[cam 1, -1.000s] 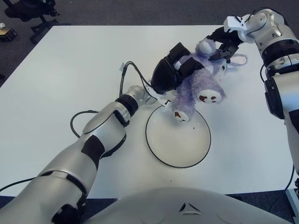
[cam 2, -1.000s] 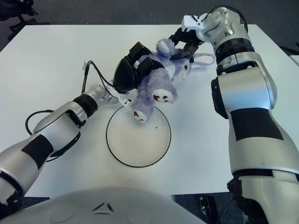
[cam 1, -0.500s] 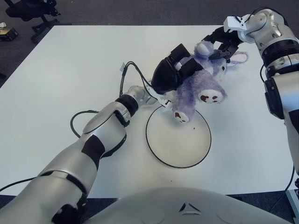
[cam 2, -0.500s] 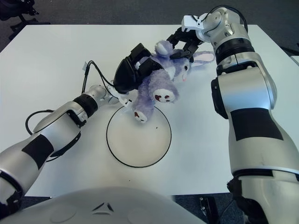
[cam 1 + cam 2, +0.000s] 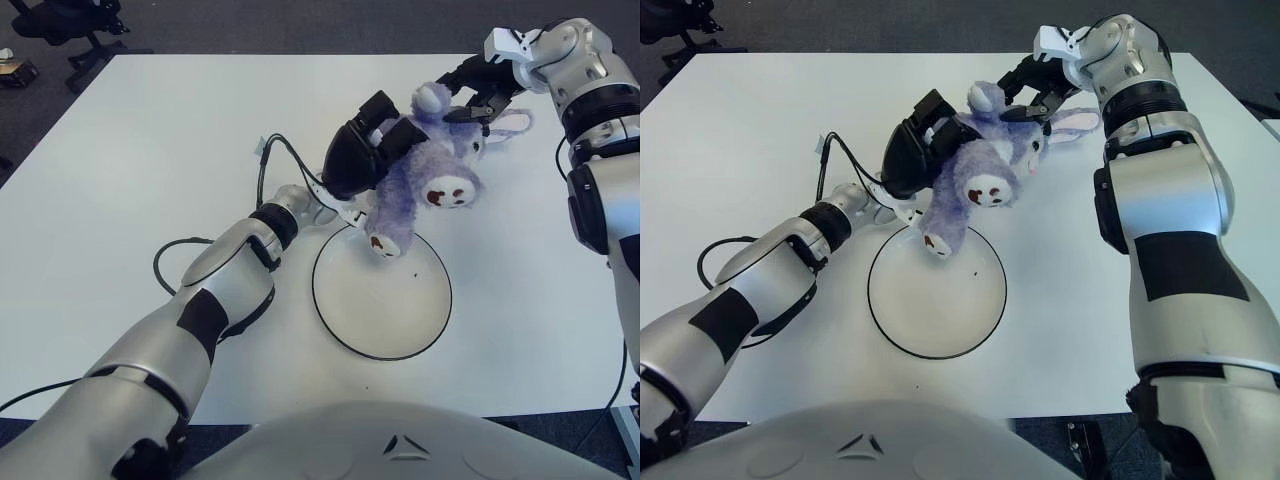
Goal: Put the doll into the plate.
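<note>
While held up off the white tabletop (image 5: 150, 130), fuzzy purple plush doll (image 5: 425, 180) with long ears and brown-marked foot pads, gripped from both ends. Black two-fingered left hand (image 5: 360, 150) clamped around the doll's body from the left side, fingers curled into the plush. Black right hand (image 5: 478, 92) at the doll's head end, fingers closed on the head and ears near the table's far right part. Doll tilted, head up toward the right hand, one foot hanging lowest just over the far rim of the round white plate with a thin black edge (image 5: 435, 320). Whether that foot touches the rim: cannot tell. Small dark speck on the plate's inside.
</note>
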`<state>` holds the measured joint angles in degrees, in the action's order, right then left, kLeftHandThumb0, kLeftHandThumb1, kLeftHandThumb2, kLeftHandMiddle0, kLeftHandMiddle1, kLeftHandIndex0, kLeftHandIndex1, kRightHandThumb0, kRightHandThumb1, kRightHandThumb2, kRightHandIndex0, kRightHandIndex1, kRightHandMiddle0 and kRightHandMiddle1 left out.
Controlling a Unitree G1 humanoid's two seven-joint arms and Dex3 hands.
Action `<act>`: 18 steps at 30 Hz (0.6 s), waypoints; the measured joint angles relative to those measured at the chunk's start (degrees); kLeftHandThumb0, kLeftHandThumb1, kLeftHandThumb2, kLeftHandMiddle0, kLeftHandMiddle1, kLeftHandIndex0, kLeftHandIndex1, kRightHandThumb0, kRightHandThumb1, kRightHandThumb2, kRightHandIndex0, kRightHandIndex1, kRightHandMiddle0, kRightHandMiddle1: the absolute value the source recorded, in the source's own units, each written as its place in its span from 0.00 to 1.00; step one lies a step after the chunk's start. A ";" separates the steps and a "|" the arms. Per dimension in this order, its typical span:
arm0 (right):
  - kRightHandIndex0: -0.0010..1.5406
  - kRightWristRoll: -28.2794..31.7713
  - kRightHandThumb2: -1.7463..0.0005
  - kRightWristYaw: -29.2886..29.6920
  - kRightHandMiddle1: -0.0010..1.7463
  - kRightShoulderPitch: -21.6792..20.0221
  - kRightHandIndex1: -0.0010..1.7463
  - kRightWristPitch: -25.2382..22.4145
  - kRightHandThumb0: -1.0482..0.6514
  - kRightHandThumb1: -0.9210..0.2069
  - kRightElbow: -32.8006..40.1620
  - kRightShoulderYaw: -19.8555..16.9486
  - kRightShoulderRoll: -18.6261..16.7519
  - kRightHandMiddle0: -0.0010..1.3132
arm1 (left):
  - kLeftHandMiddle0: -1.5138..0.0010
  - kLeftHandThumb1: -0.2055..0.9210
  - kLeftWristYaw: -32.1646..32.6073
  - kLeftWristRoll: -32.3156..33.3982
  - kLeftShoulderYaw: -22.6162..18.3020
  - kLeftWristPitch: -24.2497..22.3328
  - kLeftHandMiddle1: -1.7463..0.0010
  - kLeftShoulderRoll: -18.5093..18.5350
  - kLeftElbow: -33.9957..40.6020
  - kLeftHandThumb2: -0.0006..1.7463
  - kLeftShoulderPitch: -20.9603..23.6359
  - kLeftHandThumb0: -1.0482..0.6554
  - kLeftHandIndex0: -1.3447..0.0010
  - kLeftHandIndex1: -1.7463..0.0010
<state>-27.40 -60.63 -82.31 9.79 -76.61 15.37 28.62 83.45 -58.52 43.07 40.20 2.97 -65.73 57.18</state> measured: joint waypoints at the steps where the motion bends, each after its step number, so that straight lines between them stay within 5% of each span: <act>1: 0.34 0.24 0.84 -0.24 0.52 -0.01 0.83 -0.56 0.74 0.02 0.00 -0.32 0.14 0.22 | 0.47 0.99 -0.15 0.37 -0.37 0.03 0.00 0.08 0.00 0.05 0.00 0.69 0.55 0.00; 2: 0.33 0.80 0.85 -0.65 0.42 -0.01 0.82 -1.18 0.77 0.01 0.00 -0.78 0.35 0.23 | 0.47 0.99 -0.38 0.95 -0.82 0.02 0.00 0.18 0.00 0.05 0.00 0.69 0.55 0.00; 3: 0.33 1.31 0.84 -1.02 0.37 -0.01 0.73 -1.56 0.68 0.01 0.00 -1.20 0.54 0.22 | 0.47 0.99 -0.53 1.37 -1.13 0.02 0.00 0.26 -0.01 0.05 0.00 0.69 0.55 0.00; 4: 0.36 1.98 0.83 -1.58 0.28 0.00 0.55 -1.64 0.53 0.01 0.00 -1.85 0.86 0.23 | 0.47 0.99 -0.69 1.74 -1.51 -0.02 0.00 0.34 -0.01 0.05 0.00 0.69 0.55 0.00; 8: 0.37 4.45 0.68 -3.47 0.08 0.06 0.13 0.12 0.29 0.00 0.00 -4.24 2.17 0.23 | 0.46 0.99 -1.26 2.38 -2.48 -0.33 0.00 0.59 0.06 0.06 -0.01 0.69 0.55 0.00; 12: 0.32 8.59 0.61 -7.75 0.03 0.24 0.03 3.54 0.23 0.00 -0.01 -7.74 3.50 0.21 | 0.46 0.98 -1.64 2.97 -3.10 -1.04 0.00 0.73 0.30 0.06 -0.07 0.69 0.55 0.00; 18: 0.21 10.16 0.59 -11.56 0.02 0.11 0.00 3.88 0.22 0.00 -0.02 -9.11 4.55 0.20 | 0.45 0.98 -2.26 3.09 -3.20 -2.59 0.00 0.81 0.69 0.06 -0.33 0.69 0.55 0.00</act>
<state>-17.25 -72.19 -82.21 13.67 -76.63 6.26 33.17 81.19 -55.44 39.87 37.61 3.77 -65.04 56.85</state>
